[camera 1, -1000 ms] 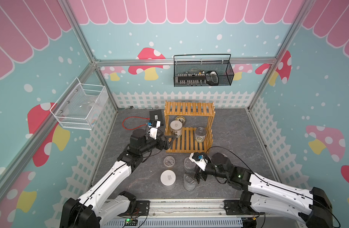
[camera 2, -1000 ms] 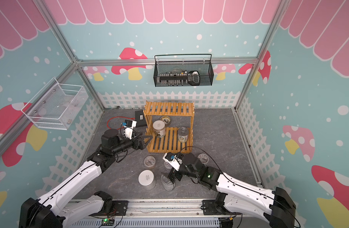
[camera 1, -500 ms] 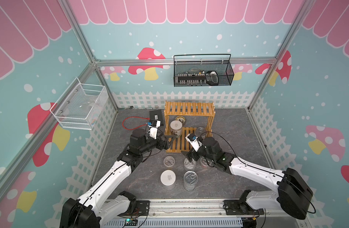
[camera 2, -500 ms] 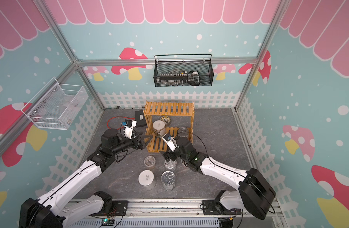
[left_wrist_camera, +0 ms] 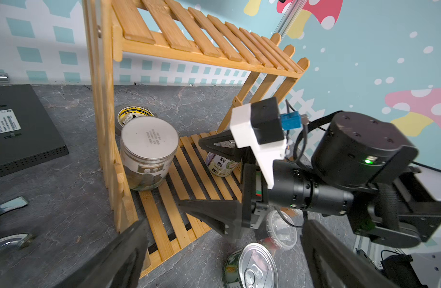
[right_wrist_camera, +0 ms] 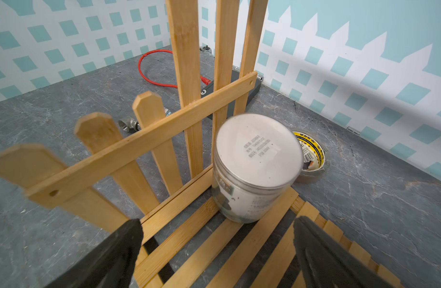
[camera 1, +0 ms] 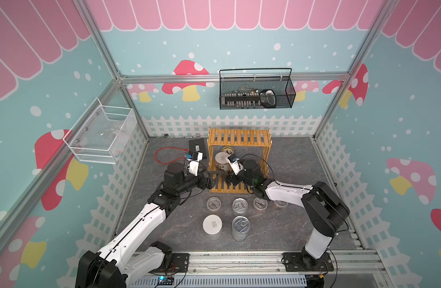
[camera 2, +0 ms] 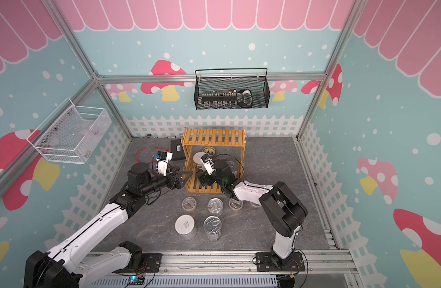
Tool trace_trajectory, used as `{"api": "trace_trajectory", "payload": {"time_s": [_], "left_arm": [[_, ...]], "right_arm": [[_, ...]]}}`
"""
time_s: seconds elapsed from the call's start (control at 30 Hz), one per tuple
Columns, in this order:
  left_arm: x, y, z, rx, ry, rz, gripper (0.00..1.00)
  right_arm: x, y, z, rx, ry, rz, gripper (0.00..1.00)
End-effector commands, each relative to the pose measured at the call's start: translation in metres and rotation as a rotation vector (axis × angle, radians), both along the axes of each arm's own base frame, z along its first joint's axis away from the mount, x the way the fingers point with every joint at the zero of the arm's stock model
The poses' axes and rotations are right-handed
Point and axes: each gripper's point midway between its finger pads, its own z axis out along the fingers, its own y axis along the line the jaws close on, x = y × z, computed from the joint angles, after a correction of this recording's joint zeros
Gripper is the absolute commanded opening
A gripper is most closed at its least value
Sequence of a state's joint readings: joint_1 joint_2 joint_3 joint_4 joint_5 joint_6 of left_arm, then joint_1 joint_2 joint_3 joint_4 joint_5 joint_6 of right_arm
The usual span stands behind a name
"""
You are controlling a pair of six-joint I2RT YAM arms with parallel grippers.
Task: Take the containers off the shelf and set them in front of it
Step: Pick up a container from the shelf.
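Right gripper (camera 1: pixel 229 180): jaws wide, empty, over shelf (camera 1: pixel 239 137) lower tier, facing white-lidded can (right_wrist_camera: pixel 258 149) at its left. Left gripper (camera 1: pixel 214 180): wide, empty, alongside. Labelled container (left_wrist_camera: pixel 222 162): lower tier, right. Six containers (camera 1: pixel 240 225): near side of shelf.

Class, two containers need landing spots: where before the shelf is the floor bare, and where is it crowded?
Bare: the grey floor right of the front pull-tab tin, toward the rail; also left of the floor's white-lidded can. Crowded: the narrow strip between the shelf and the nearest clear tubs.

Can (left_wrist_camera: pixel 149 152) and tin (left_wrist_camera: pixel 222 164) on shelf (left_wrist_camera: pixel 179 32), six containers (camera 1: pixel 240 206) before it
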State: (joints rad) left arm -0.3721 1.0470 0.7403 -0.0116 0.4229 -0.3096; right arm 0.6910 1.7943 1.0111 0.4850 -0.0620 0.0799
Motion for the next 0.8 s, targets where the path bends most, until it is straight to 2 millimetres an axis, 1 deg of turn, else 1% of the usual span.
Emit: {"api": "trace_trajectory", "payload": {"time_s": [0.0, 0.1, 0.13, 0.17, 0.33, 0.47, 0.77], "left_arm": [[0.0, 0.002, 0.009, 0.004, -0.03, 0.0, 0.99], [0.0, 0.002, 0.009, 0.004, -0.031, -0.003, 0.99], [-0.001, 0.002, 0.01, 0.003, -0.032, -0.002, 0.99], [0.0, 0.002, 0.009, 0.003, -0.031, -0.002, 0.99], [-0.001, 0.002, 0.007, 0.004, -0.027, -0.004, 0.99], [-0.001, 0.002, 0.009, 0.004, -0.029, -0.004, 0.99], [-0.002, 0.002, 0.007, 0.004, -0.028, -0.005, 0.99]], "right_arm": [[0.02, 0.002, 0.014, 0.049, -0.048, -0.024, 0.99], [0.034, 0.002, 0.006, 0.039, -0.041, -0.051, 0.99], [0.037, 0.001, 0.008, 0.042, -0.047, -0.06, 0.99], [0.041, 0.001, -0.004, 0.03, -0.031, -0.067, 0.99], [0.053, 0.008, -0.015, 0.032, -0.022, -0.047, 0.99], [0.06, 0.012, -0.019, 0.04, -0.021, -0.036, 0.99], [0.074, 0.02, -0.018, 0.064, -0.028, -0.024, 0.99]]}}
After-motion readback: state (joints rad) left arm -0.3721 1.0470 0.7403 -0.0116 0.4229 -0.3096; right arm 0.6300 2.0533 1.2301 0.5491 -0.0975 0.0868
